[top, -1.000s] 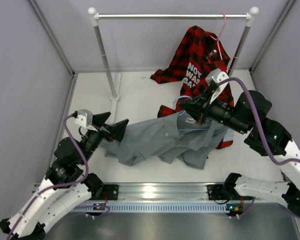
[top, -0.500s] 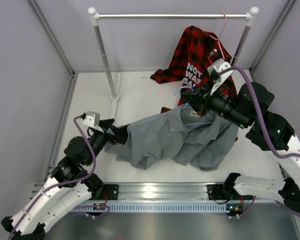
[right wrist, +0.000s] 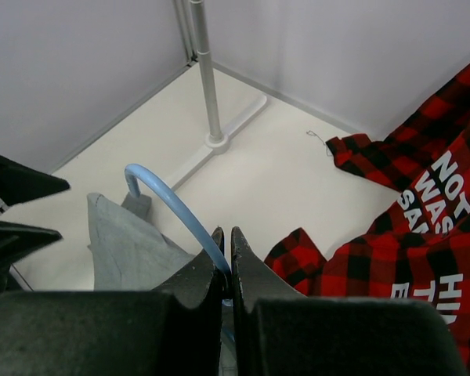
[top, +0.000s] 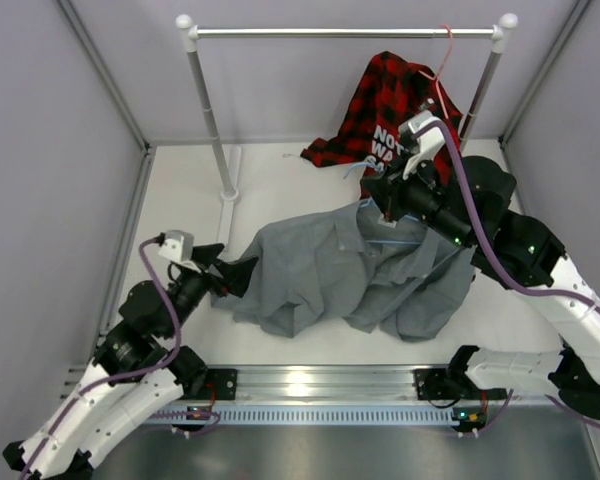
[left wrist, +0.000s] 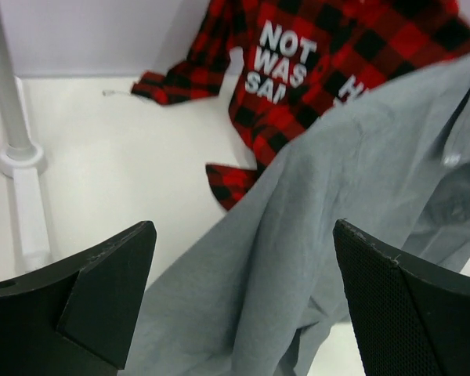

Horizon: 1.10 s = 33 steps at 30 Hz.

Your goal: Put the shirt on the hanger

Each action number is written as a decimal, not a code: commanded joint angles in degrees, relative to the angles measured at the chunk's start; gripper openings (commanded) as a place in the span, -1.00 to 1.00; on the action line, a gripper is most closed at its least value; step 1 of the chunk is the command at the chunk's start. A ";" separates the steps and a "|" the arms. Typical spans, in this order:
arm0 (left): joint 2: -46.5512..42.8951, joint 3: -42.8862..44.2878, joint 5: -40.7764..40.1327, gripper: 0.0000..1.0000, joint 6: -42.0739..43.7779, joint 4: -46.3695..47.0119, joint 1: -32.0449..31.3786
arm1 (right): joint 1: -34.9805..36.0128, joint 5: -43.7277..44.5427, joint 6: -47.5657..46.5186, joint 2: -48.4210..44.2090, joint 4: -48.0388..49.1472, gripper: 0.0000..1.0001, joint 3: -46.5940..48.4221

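text | plaid shirt (left wrist: 360,47) | white lettering "NOT / WAS" | lower lines partly hidden

Grey walls (top: 40,150), white floor (top: 280,190), metal garment rail (top: 345,33).

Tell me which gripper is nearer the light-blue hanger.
Right. The right gripper is shut on the hanger near its hook; the left gripper stands open at the opposite edge of the shirt.

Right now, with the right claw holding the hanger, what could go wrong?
The right claw pinches only the thin hanger near its hook; the draped shirt could twist it loose.
The left claw is open, holding nothing, so the shirt may slide off.
The plaid shirt hangs close and could snag.
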 commanded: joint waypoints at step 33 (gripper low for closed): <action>22.02 0.07 -26.22 -1.00 -10.40 6.71 9.13 | -0.33 -1.22 3.20 -4.25 4.16 -1.00 -0.24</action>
